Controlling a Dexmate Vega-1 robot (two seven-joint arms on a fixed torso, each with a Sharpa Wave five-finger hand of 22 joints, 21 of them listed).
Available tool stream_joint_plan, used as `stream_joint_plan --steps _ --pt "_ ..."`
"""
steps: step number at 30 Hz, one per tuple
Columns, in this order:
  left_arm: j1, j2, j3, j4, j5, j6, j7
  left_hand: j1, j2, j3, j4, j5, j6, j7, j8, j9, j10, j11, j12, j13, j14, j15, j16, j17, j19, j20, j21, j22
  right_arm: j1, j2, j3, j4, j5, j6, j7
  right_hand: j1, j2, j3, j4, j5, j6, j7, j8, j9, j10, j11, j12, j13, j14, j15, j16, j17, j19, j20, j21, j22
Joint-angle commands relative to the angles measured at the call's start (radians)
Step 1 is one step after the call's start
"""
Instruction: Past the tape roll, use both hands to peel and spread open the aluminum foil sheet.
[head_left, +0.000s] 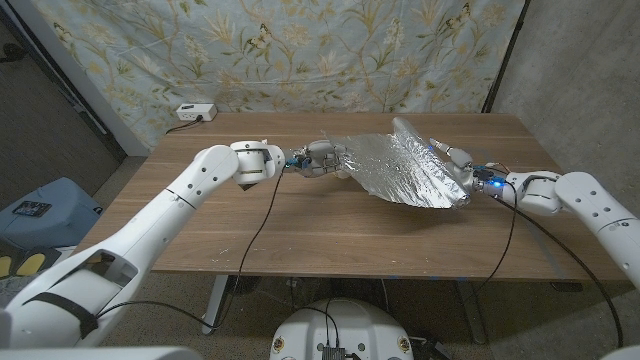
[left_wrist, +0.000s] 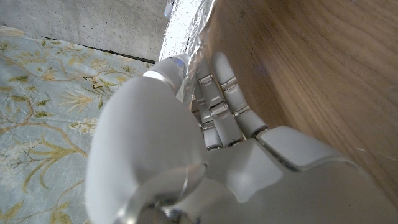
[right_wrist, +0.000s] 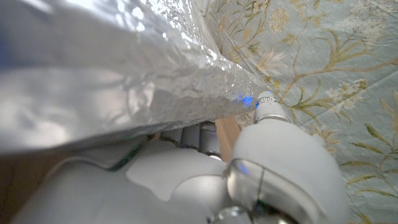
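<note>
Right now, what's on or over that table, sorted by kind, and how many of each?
Foil sheets: 1
Robot hands holding it: 2, left hand and right hand
White boxes at the table's far left corner: 1
Total: 4

We see a wooden table (head_left: 300, 225) with a brown plank top standing in front of a hanging cloth backdrop (head_left: 300, 50) printed with pale yellow leaves, stems and flowers on a light blue-grey ground. At the table's far left corner sits a small white box (head_left: 194, 111) with a cable running from it. To the right of the backdrop rises a bare grey wall (head_left: 580, 70). On the floor to the left of the table we make out a blue-grey object (head_left: 40, 210) with a dark patch on its top. In the left wrist view the wood grain of the tabletop and the same flowered cloth appear beside a strip of grey wall.
</note>
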Motion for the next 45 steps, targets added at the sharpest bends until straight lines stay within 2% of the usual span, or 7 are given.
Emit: stream_joint_plan --steps 1,45 --pt "-0.013 0.017 -0.005 0.008 -0.007 0.016 -0.020 0.003 -0.007 0.007 0.003 0.000 0.021 0.024 -0.002 0.005 0.080 -0.076 -0.006 0.005 0.056 -0.050 0.004 0.007 0.000 -0.005 0.008 0.000 -0.013 0.024 0.011 -0.004 0.006 0.032 -0.002 0.000 0.013 -0.001 -0.005 0.005 0.012 0.035 0.007 0.001 0.004 -0.003 -0.005 0.003 0.003 -0.006 0.007 0.003 -0.002 -0.008 -0.002 0.002" --pt "-0.018 0.081 -0.032 -0.030 -0.033 0.045 -0.051 0.006 -0.011 0.010 0.002 -0.001 0.025 0.024 -0.002 0.004 0.082 -0.073 -0.014 0.008 0.055 -0.050 0.004 0.011 0.000 -0.006 0.009 -0.001 -0.056 0.053 0.050 -0.007 0.018 0.101 -0.010 -0.002 0.021 0.003 -0.012 0.003 0.029 0.015 0.008 0.000 0.023 -0.020 -0.024 0.010 0.010 -0.023 0.011 0.003 -0.001 -0.019 -0.002 0.003"
